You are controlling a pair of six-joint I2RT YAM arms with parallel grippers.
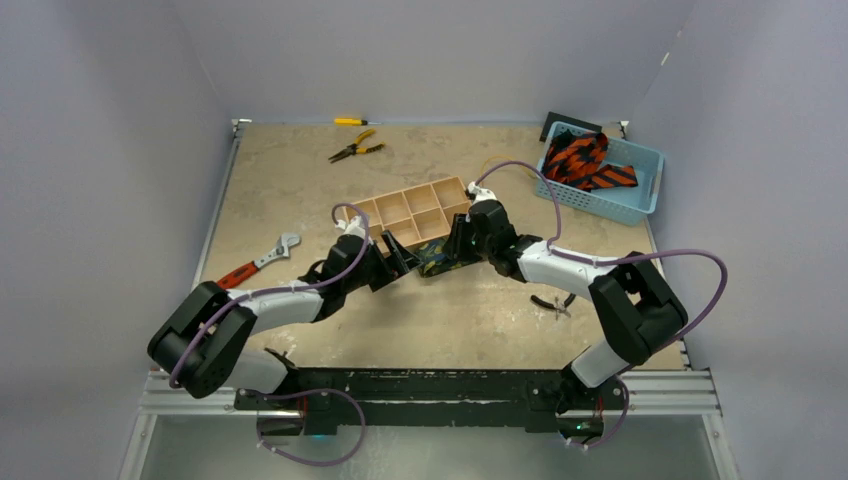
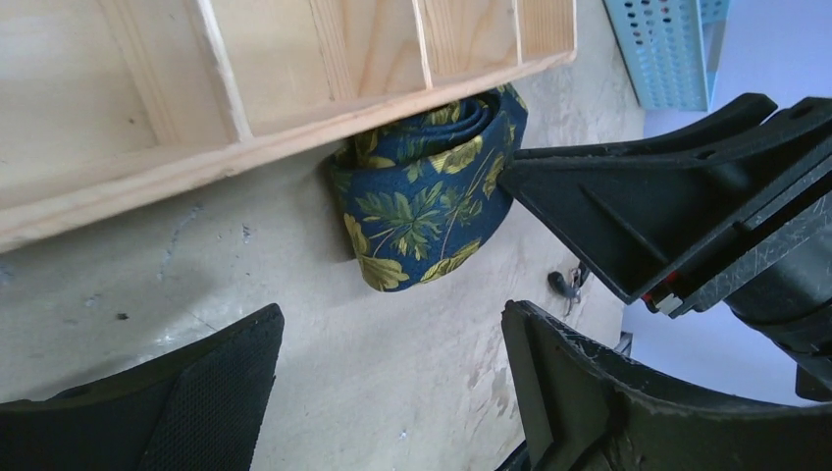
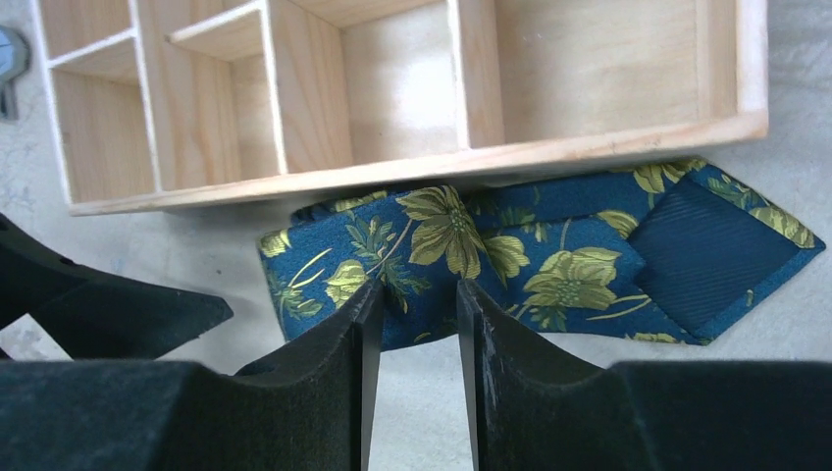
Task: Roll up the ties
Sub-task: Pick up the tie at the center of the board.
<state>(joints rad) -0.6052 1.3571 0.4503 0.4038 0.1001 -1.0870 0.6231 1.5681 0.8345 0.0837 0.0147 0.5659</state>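
A: So, where are we w/ the ties?

B: Early, I'd say. The navy tie (image 3: 510, 245), gold leaf print, lies on the table pressed vs. the near wall of the wooden box (image 3: 422, 169), not in any compartment. It's coiled up at one end, but the pointed wide end lies flat beside the coil. So that roll looks approx. done, not finished.

A: And the rest?

B: The orange-black ties (image 1: 585, 160) are a loose heap in the blue basket (image 1: 640, 207), far right corner. None rolled, as far as I can see. Most of the job's left, IMO.

A: Grippers?

B: Left gripper (image 2: 388, 324): fingers spread wide, nothing betw. them, hanging just short of the coil. Right gripper (image 3: 410, 294): fingers only narrowly apart, tips at the tie's near edge w/ fabric showing in the gap. Pinching it or just pressing on it, can't tell.

A: Any brand, label, writing?

B: None legible. No tag shows on the tie's back, and nothing readable on box or basket.
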